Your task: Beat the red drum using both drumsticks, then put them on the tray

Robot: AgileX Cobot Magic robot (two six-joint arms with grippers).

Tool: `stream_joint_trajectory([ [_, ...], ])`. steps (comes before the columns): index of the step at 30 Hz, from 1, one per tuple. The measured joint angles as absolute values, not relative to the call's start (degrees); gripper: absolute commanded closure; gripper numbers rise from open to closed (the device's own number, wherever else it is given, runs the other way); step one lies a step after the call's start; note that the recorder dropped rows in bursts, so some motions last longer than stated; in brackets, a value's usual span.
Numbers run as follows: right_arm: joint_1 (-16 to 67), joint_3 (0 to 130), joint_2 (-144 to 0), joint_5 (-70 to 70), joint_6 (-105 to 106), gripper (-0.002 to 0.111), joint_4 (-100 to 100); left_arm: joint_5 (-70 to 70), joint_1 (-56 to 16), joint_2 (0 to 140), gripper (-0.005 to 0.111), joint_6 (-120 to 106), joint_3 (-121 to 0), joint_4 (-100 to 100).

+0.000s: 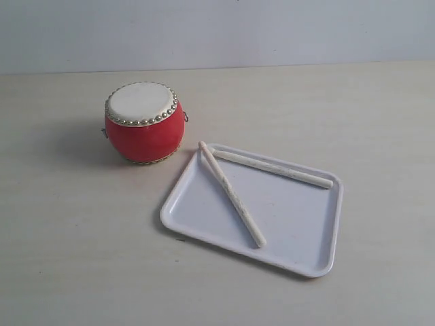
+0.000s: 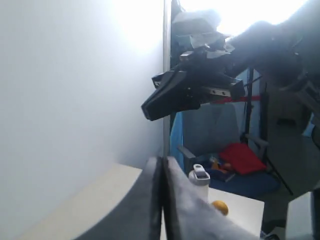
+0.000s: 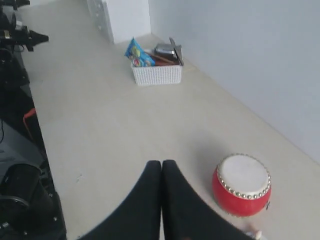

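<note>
Exterior view: one tray, one drum, two sticks, both grippers pinched shut

You have one pale bench (image 1: 68, 258) carrying everything. On it lies one white tray (image 1: 309, 234), and just beside its far left corner, not touching, stands one red drum (image 1: 144, 125), upright with the skin facing up. Two drumsticks (image 1: 232, 195) lie in the tray in a V. One runs diagonally across the floor with its end over the rim near the drum. The second stick (image 1: 272, 168) lies along the far rim.

Your left gripper (image 2: 162, 161) is lifted and looks out level past the bench edge, its fingers pressed together on nothing. Your right gripper (image 3: 162, 163) looks down at the bench with the drum close by, its fingers also together and empty. One white basket (image 3: 156, 73) sits well beyond it.
</note>
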State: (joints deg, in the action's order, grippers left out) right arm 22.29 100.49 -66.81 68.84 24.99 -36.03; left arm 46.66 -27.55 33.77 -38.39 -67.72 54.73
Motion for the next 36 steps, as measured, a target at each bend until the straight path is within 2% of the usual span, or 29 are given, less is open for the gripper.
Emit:
stream_joint_trajectory([
  [8, 22.29, 100.49, -57.30, 66.28, 25.32, 0.108, -36.48, 42.86, -27.55, 18.93, 0.107, -38.39, -60.14, 51.01],
  [18, 22.29, 97.83, -48.49, 63.55, 27.63, 0.108, -37.29, 38.69, -27.55, 8.53, 0.107, -38.39, -50.25, 50.03],
  [31, 22.29, 70.15, -31.64, 48.63, 31.10, 0.108, -37.41, 33.83, -27.28, 0.18, 0.107, -32.25, -38.22, 49.91],
  [36, 22.29, 57.37, -22.75, 40.37, 31.32, 0.108, -37.51, 33.83, -24.38, 0.08, 0.107, -31.24, -33.03, 49.83],
])
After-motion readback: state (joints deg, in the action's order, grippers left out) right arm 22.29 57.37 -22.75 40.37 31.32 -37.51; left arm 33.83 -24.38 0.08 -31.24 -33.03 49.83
